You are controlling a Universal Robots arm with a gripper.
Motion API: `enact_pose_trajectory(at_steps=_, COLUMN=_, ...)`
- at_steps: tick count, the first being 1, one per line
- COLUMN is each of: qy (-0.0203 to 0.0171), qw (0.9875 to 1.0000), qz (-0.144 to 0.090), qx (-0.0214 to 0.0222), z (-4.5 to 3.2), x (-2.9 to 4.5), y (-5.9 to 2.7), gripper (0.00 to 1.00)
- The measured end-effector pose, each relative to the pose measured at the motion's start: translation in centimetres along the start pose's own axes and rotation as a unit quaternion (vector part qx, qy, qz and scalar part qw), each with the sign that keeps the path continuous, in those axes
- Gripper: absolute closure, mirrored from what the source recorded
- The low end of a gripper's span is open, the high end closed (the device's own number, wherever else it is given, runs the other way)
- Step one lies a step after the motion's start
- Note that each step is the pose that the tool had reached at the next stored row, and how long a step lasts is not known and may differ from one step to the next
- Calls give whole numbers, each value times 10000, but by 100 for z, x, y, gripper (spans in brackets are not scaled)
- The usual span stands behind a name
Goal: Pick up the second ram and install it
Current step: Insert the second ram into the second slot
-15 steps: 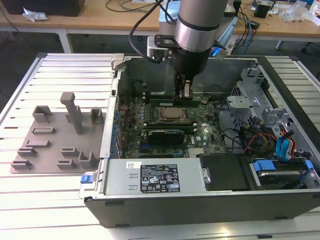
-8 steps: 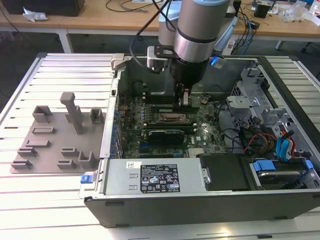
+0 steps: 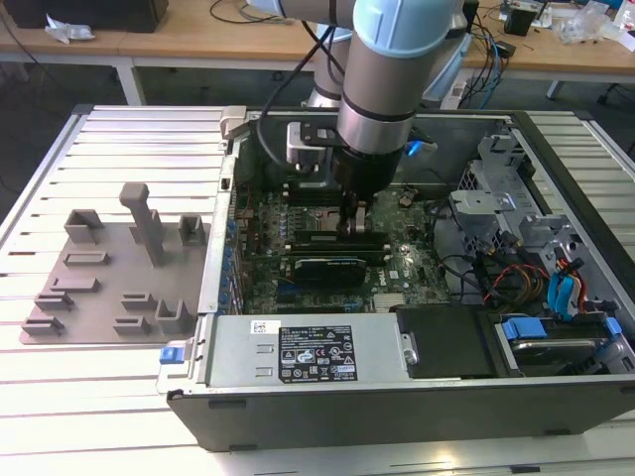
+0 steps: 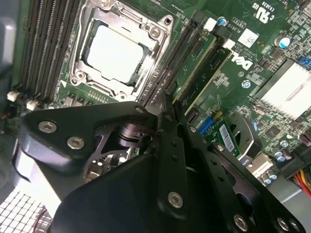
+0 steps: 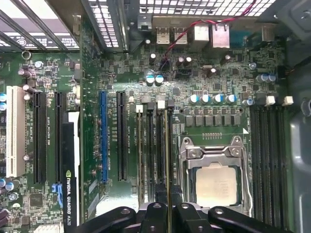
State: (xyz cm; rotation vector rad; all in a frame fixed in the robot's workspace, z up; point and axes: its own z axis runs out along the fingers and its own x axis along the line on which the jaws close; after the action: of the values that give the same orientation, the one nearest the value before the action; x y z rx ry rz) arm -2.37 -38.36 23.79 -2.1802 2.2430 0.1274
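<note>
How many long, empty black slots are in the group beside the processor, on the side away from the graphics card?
4. The slots lie side by side, parallel, right next to the processor socket. All four look empty, and none seems hidden.

The black gripper (image 4: 167, 104) reaches down over the green motherboard (image 4: 228, 92), its two fingers (image 4: 171, 145) drawn close together with their tips at the end of a bank of memory slots. Just beside the tips, two green ram sticks (image 4: 201, 65) sit in neighbouring slots, running away from the gripper toward white latches (image 4: 210, 24). On the other side of the bank lies the CPU socket (image 4: 114, 51), its metal frame around a pale square chip. Beyond the socket runs another bank of dark slots (image 4: 51, 46). A finned silver heatsink (image 4: 286, 87) stands on the motherboard's near side.
</note>
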Motion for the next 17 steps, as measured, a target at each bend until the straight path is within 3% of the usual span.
enact_pose_trajectory(at_steps=1, qy=27, qw=10000, qz=3, qx=2, z=15, x=1, y=4, gripper=87)
enact_pose_trajectory(at_steps=2, qy=31, qw=10000, qz=4, qx=2, z=24, x=2, y=11, gripper=87)
enact_pose_trajectory(at_steps=8, qy=31, qw=10000, qz=4, qx=2, z=84, x=6, y=9, gripper=87)
enact_pose_trajectory(at_steps=17, qy=32, qw=10000, qz=5, qx=2, z=112, x=6, y=8, gripper=87)
